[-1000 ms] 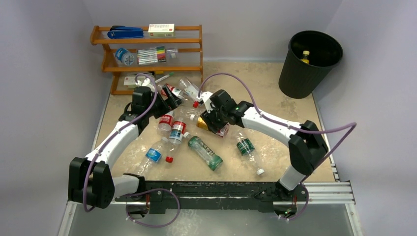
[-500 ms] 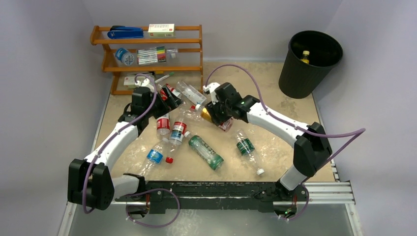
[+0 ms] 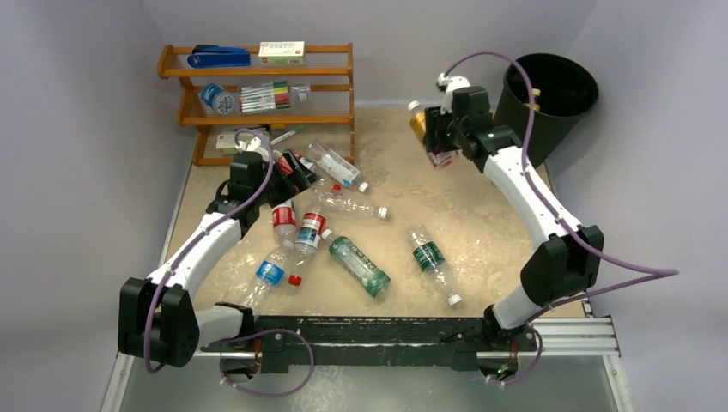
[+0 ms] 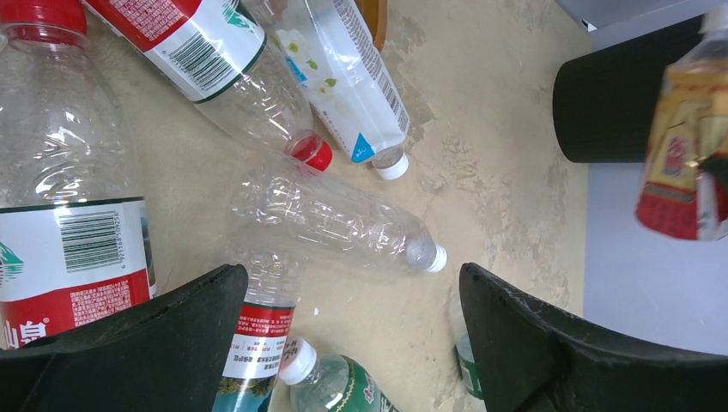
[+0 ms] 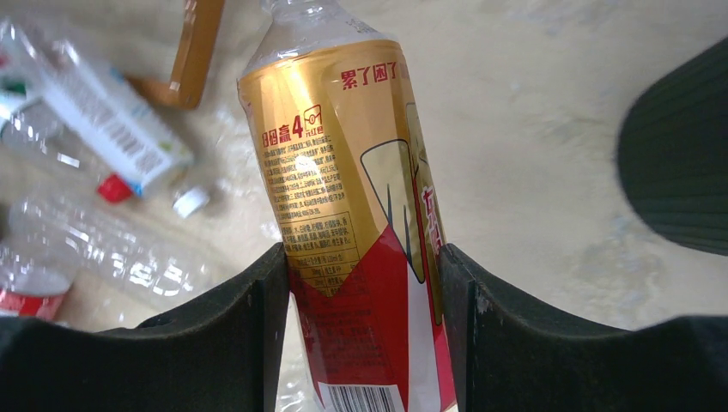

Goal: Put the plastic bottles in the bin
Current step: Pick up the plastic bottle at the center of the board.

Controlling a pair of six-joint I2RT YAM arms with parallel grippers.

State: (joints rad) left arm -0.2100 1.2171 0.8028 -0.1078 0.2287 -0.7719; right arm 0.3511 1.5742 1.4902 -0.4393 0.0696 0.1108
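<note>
Pinched in the right fingers (image 5: pixel 223 326), the gold bottle (image 5: pixel 335 172) should be carried, seemingly farther, over the bin (image 3: pixel 549 137); left fingers (image 4: pixel 129 343) are held wide, empty.

1. you're seeing the bin (image 3: pixel 524 137) sitting at the far right corner of the table (image 3: pixel 481 206), with the shelf rack (image 3: pixel 257 120) standing at the far left.
2. your right gripper (image 3: pixel 438 139) is holding a bottle (image 3: pixel 420 124) above the table, just left of the bin.
3. loose bottles (image 3: pixel 359 266) are lying left of centre, with your left gripper (image 3: pixel 296 172) sitting among them, in front of the shelf rack.
</note>
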